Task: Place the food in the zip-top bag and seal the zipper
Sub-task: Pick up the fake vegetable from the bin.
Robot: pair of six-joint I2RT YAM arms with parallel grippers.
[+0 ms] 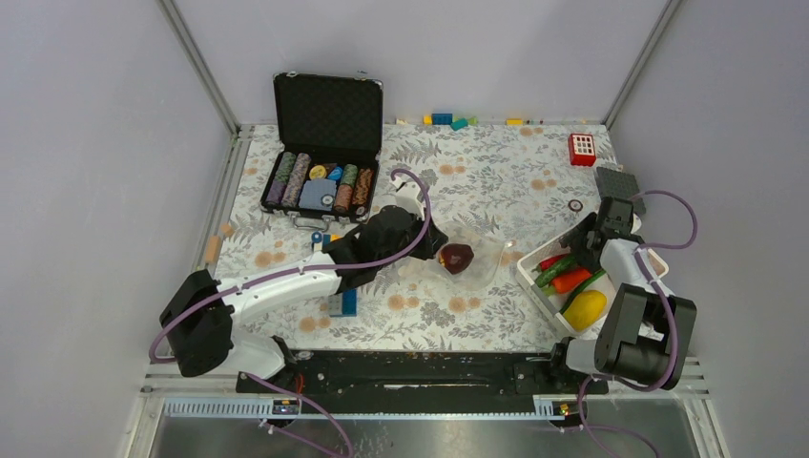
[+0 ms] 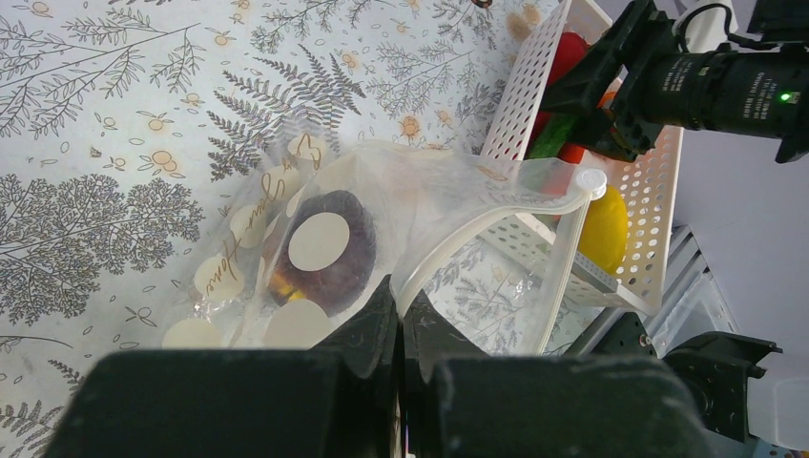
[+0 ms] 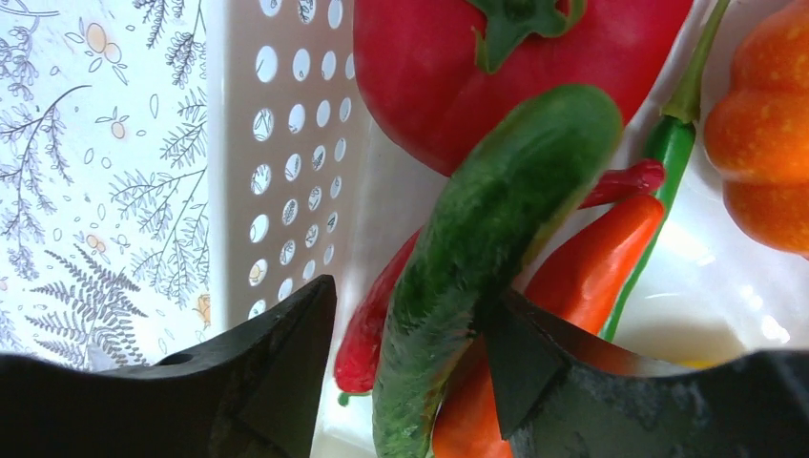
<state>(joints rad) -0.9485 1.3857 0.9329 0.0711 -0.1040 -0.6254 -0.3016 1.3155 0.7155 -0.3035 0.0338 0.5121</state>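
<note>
Inside the white basket (image 3: pixel 286 143), green pod (image 3: pixel 496 210) overlaps chili (image 3: pixel 367 329)

Poker chip case (image 1: pixel 327 143) open back-L, toy blocks (image 1: pixel 448 119) along back edge.

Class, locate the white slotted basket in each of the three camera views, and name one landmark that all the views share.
Top external: the white basket sits on the right side, below mid-height.
Left wrist: upper right, behind the zip-top bag.
Right wrist: its holed wall runs down left of centre, with produce filling the rest.
Shared landmark: the fern-print tablecloth beside the basket.
</note>
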